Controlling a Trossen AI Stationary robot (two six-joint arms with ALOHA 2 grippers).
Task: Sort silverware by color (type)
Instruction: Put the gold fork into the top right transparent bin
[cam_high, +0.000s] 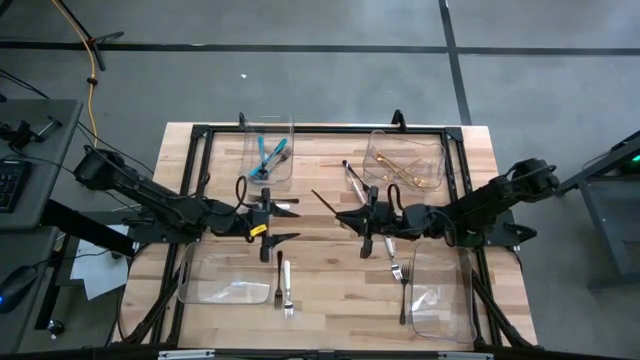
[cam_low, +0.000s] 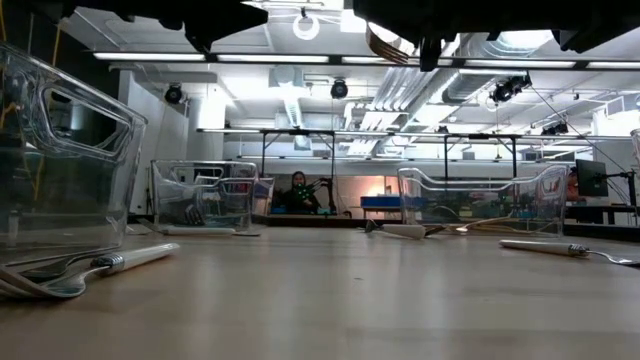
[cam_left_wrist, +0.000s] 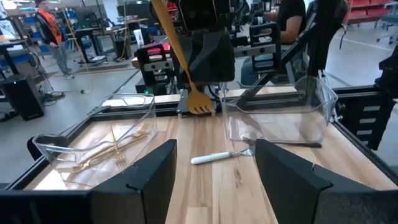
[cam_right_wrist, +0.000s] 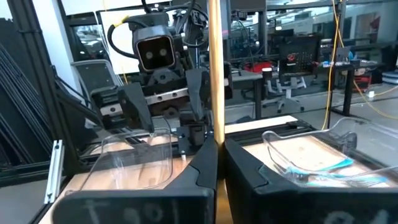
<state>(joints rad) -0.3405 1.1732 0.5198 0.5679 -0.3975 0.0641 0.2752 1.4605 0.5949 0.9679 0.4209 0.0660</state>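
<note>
A slim gold fork, tines down, is gripped by the closed right pincer above mid-table. The left pincer is held open nearby, empty.

No readable text, labels, brands or numbers in any view.

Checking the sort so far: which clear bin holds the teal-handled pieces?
The far-left bin, holding teal utensils; the far-right bin holds gold ones.
</note>
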